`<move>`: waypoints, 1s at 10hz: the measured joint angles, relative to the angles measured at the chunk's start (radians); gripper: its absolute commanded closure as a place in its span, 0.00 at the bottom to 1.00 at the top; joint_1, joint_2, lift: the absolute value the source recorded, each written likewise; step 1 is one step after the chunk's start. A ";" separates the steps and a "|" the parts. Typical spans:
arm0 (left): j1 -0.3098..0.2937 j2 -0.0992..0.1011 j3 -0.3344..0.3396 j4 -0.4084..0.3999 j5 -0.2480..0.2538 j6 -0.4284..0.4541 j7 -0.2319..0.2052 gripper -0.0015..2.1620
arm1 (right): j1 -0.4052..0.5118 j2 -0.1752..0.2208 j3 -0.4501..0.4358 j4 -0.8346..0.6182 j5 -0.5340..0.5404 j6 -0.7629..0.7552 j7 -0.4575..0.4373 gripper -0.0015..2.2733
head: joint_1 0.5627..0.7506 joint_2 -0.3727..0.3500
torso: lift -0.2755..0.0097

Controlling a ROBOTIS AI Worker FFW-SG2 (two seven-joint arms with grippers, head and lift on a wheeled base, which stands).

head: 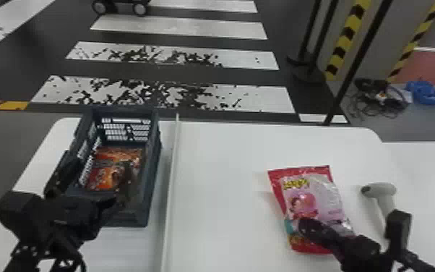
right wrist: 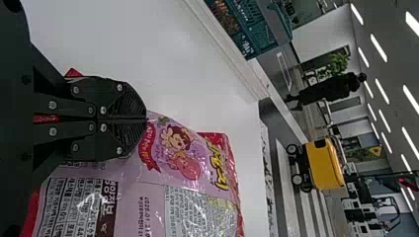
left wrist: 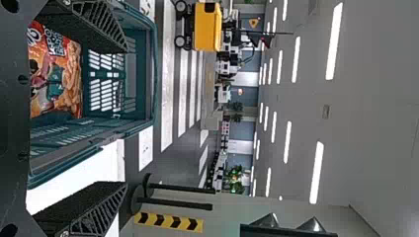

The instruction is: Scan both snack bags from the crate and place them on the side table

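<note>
head view, going left to right: the crate point(head: 154, 173) sits on a white table, with the orange snack bag point(head: 101, 175) lying in it. the left gripper point(head: 92, 179) is at the near end of the crate, fingers spread well apart. left wrist view backs that up, and you also get the yellow body of a wheeled cart point(left wrist: 207, 27), where the head view just catches its wheels.

next over is a raised white strip point(head: 171, 166), then the pink snack bag point(head: 301, 202) on the white tabletop point(head: 224, 181). the right gripper point(head: 301, 225) is over the near part of it. right wrist view [is way better for the grip tbh: the right gripper point(right wrist: 146, 119) has its fingertips pressed together, pinching a bit of the pink film, and you can see small print close to them.

last on the right, head view has a pale handheld scanner point(head: 383, 190) lying just beside the pink snack bag.
</note>
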 measured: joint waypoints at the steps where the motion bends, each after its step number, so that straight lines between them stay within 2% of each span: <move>1: 0.001 0.001 0.000 0.000 0.000 0.005 0.000 0.02 | 0.000 0.000 -0.001 0.007 0.001 -0.009 -0.001 0.98 | 0.70 0.41 | 0.62; 3: 0.003 0.001 0.000 -0.001 0.000 0.011 0.000 0.02 | 0.001 0.007 -0.015 -0.021 -0.008 -0.014 0.001 0.98 | 0.70 0.40 | 0.62; 5: 0.007 0.003 0.000 -0.007 0.000 0.011 0.000 0.02 | 0.002 0.024 -0.035 -0.129 -0.033 0.029 0.001 0.98 | 0.70 0.40 | 0.62; 7: 0.011 0.003 0.001 -0.009 0.000 0.009 0.000 0.02 | 0.007 0.026 -0.058 -0.205 -0.090 0.072 -0.009 0.98 | 0.70 0.38 | 0.62; 10: 0.012 0.006 0.001 -0.009 0.005 0.008 0.000 0.02 | -0.025 0.026 -0.140 -0.186 -0.089 0.061 -0.030 0.97 | 0.70 0.32 | 0.62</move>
